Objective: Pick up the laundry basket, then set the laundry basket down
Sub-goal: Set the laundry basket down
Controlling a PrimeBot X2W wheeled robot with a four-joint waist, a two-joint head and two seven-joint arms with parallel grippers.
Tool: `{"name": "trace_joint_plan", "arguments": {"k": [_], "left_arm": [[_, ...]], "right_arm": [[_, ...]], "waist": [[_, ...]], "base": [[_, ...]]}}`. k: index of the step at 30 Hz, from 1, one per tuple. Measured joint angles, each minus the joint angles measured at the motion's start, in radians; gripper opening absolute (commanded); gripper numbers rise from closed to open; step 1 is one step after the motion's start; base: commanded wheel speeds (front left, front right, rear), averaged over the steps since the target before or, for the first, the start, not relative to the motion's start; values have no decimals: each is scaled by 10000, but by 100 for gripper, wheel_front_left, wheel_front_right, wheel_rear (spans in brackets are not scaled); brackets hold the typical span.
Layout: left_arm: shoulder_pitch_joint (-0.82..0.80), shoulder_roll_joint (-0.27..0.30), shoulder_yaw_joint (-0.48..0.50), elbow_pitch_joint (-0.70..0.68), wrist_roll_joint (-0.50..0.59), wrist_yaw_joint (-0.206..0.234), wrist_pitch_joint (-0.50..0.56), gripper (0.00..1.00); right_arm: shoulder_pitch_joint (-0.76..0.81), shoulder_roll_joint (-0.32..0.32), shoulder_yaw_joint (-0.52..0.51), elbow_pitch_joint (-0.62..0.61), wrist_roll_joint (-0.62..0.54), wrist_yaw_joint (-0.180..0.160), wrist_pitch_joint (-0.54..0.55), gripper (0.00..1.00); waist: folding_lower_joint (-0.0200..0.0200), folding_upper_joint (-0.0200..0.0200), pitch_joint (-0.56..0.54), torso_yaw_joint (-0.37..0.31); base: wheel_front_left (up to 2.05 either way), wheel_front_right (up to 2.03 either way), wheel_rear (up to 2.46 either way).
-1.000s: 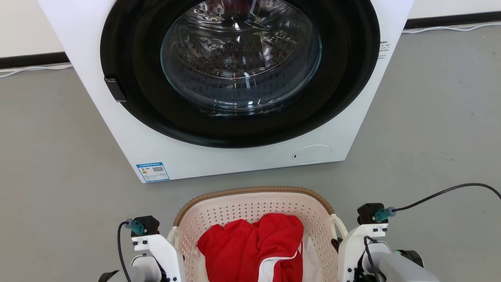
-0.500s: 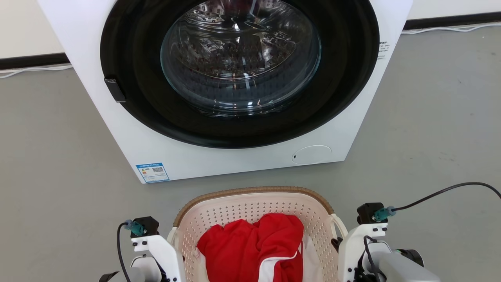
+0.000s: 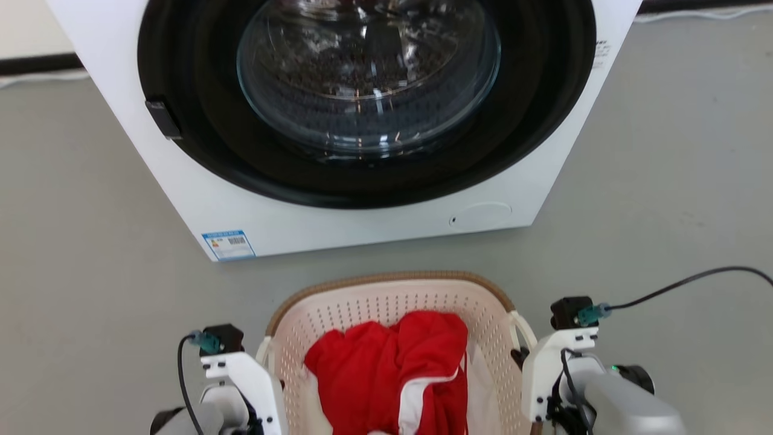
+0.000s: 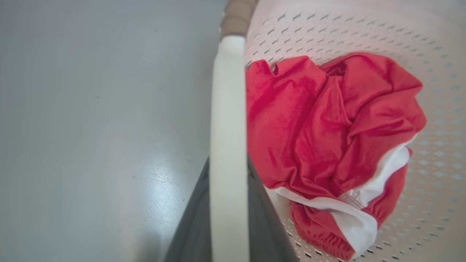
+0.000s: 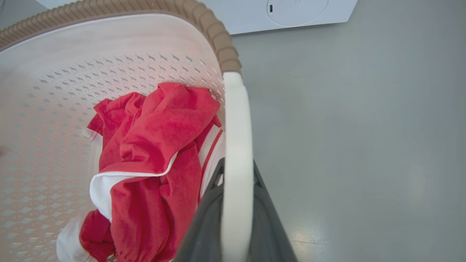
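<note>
The laundry basket (image 3: 386, 280) is cream and perforated with a brown woven-look rim, and sits low in the head view, just in front of the washing machine. A crumpled red and white garment (image 3: 395, 368) lies inside it. My left gripper (image 4: 228, 171) is shut on the basket's left white loop handle (image 4: 227, 109), which runs between the dark fingers. My right gripper (image 5: 237, 171) is shut on the right white handle (image 5: 236, 120) in the same way. Both white wrists flank the basket in the head view. Whether the basket's base touches the floor is hidden.
A white front-loading washing machine (image 3: 362, 226) with a shut round glass door (image 3: 368, 66) stands close behind the basket. Grey floor (image 3: 664, 181) spreads to both sides. A black cable (image 3: 694, 278) arcs from my right wrist.
The head camera has moved: the washing machine and the basket sit higher in the picture and the machine looks closer. Both grippers keep their hold on the handles.
</note>
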Motion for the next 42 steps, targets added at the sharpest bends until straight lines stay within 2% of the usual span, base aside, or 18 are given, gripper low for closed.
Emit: {"name": "trace_joint_plan", "arguments": {"k": [16, 28, 42], "left_arm": [[-1556, 176, -161, -171, 17, 0, -1083, 0], [-2537, 280, -263, -38, 161, -6, -2263, 0], [-3160, 263, -245, 29, 284, -15, -3022, 0]], "right_arm": [[-1478, -82, 207, 48, 88, 0, -1131, 0], [-2233, -12, 192, 111, 102, 0, -2485, 0], [-2735, 15, -163, 234, 203, 10, -2940, 0]], "waist": [[0, 0, 2441, -10], [0, 0, 4159, -111], [0, 0, 5696, -56]], "base": [[0, 0, 0], [0, 0, 0], [0, 0, 0]]}}
